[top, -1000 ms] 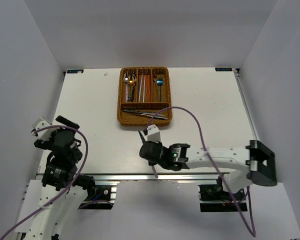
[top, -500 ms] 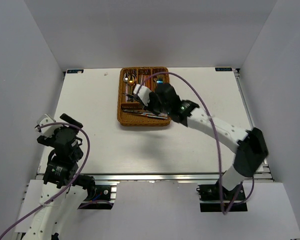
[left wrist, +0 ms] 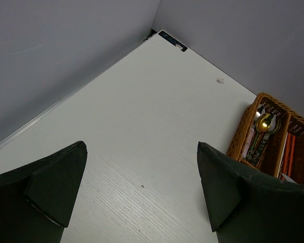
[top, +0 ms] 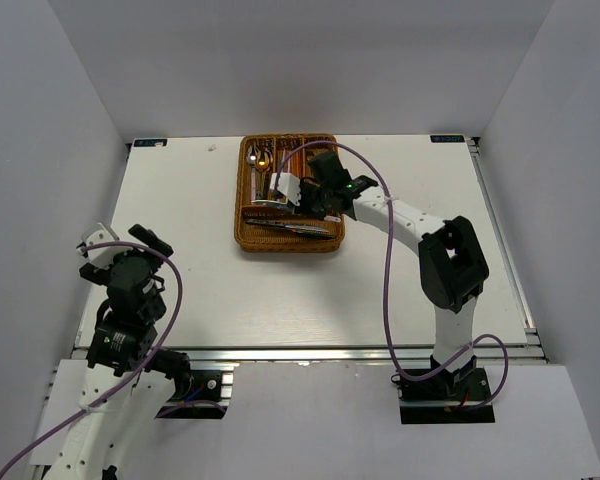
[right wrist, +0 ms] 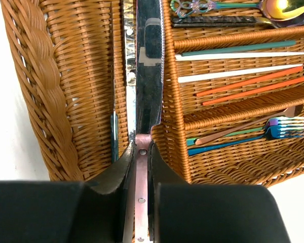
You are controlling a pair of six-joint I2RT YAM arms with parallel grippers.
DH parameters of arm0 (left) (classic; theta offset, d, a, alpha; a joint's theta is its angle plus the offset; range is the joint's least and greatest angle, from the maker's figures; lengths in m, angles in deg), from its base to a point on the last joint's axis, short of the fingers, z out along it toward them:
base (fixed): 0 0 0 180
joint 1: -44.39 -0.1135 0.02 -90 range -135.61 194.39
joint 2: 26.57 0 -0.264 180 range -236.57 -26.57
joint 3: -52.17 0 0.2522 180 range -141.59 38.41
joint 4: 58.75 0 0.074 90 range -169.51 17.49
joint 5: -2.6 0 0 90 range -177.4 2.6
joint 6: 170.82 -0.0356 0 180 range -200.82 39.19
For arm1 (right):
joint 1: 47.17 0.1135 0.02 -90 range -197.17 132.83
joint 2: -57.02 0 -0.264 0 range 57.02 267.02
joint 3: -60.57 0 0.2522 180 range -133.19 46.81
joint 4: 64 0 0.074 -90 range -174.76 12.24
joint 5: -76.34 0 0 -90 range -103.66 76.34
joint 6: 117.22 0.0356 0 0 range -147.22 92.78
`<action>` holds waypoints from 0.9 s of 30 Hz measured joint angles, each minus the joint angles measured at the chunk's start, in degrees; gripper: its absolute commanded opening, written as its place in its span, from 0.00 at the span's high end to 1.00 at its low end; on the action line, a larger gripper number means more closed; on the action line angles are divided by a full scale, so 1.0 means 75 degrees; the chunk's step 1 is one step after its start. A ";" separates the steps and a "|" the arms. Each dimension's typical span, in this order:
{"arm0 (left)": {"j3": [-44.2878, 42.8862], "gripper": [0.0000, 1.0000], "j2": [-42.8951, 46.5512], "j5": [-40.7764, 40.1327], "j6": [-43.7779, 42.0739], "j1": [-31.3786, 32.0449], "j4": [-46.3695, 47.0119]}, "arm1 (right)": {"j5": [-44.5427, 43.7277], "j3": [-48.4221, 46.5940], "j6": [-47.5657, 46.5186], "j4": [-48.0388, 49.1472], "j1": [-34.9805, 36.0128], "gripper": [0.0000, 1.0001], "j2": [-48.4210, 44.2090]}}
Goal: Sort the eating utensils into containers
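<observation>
Shiny silver knife with a pink handle [right wrist: 148, 66] is pinched by its handle between my right fingers [right wrist: 114, 174], which are pressed close on it. Its blade runs lengthwise along the crosswise slot of the brown woven wicker tray [right wrist: 35, 76], just beside a second silver knife [right wrist: 129, 76] lying in that slot; I cannot tell whether the held blade touches the wicker. The three long slots next to it hold thin green, white and orange chopsticks [right wrist: 233, 76] in the middle, blue and gold forks [right wrist: 278, 130] on one side, and a gold-bowled spoon [right wrist: 283, 7] on the other. My left fingers [left wrist: 45, 177] are spread wide, holding nothing, raised above the white counter [left wrist: 142, 126] and well apart from the tray.
</observation>
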 measured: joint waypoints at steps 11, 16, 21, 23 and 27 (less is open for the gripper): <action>0.0009 0.02 -0.0128 0.0303 -0.0122 0.0003 0.0067 | 0.0551 0.0003 0.0079 0.0099 -0.0079 0.11 0.0000; 0.0009 0.02 -0.0160 0.0326 -0.0149 0.0003 0.0070 | 0.0490 0.0149 0.0641 0.0408 -0.0117 0.11 -0.0341; -0.0035 0.02 -0.0641 0.0321 -0.0149 0.0000 0.0052 | -0.1585 0.1510 0.3075 0.1413 -0.0117 0.11 -0.2617; -0.0117 0.02 -0.0997 0.0321 -0.0146 0.0000 0.0000 | -0.2780 0.1912 0.4240 0.1443 -0.0128 0.11 -0.3713; -0.0405 0.02 -0.1445 0.0309 -0.0146 0.0000 -0.0204 | -0.5094 0.3156 0.6336 0.1139 -0.0195 0.11 -0.6394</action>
